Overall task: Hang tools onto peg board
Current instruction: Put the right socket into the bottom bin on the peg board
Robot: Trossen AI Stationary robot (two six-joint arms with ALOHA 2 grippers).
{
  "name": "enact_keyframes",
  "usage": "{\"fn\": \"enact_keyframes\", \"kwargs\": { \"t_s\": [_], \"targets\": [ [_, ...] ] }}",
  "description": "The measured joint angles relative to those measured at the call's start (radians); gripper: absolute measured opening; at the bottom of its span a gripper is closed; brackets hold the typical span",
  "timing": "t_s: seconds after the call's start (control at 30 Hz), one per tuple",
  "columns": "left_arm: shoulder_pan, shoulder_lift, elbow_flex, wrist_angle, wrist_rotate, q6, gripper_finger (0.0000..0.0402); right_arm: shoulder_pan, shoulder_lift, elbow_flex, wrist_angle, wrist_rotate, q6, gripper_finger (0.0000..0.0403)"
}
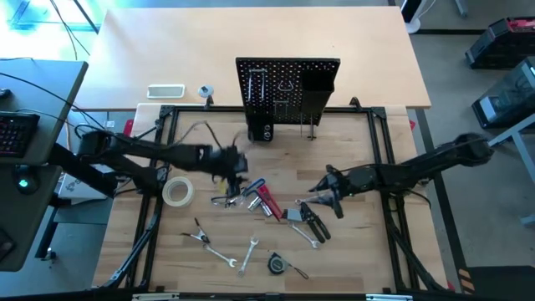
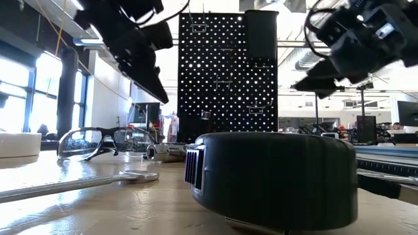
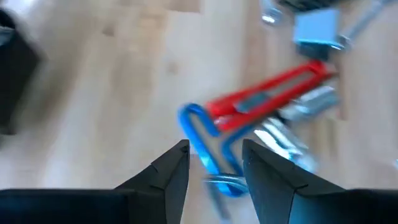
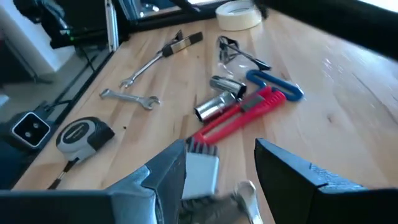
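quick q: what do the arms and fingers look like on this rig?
Both arms are dark, near-black jointed links. The left gripper and right gripper each end in two dark, wedge-shaped fingers tapering to a tip. No markings are readable.

We see bare surface [image 1: 368,251] along the right side, open for a gripper to pass. The middle is crowded: the red-handled tool [image 1: 267,201], the blue-handled hex key [image 1: 251,187], the glasses [image 1: 224,199] and the pliers [image 1: 311,219] lie close together, with little room between them. The left gripper [image 1: 236,165] hangs over this cluster with its fingers apart, and the right gripper [image 1: 324,197], also spread, hangs just beside the pliers. Nearer the front edge, the wrenches [image 1: 219,252] and the tape measure [image 1: 277,264] break up the space. The tape roll [image 1: 178,192] sits under the left arm. Bare surface lies between the cluster and the peg board [image 1: 288,90].
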Motion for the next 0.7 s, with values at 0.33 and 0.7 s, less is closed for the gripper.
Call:
{"fn": "enact_keyframes", "kwargs": {
  "t_s": [0.33,0.7],
  "targets": [
    [-0.259,0.05,0.0,0.013,-0.26,-0.13,0.014,0.02,0.425,0.332,-0.052,0.02,0.022,0.0185],
    [-0.315,0.142,0.0,0.021,-0.306,-0.174,0.014,0.074,0.798,0.731,-0.406,0.201,0.181,0.0185]
  ]
}}
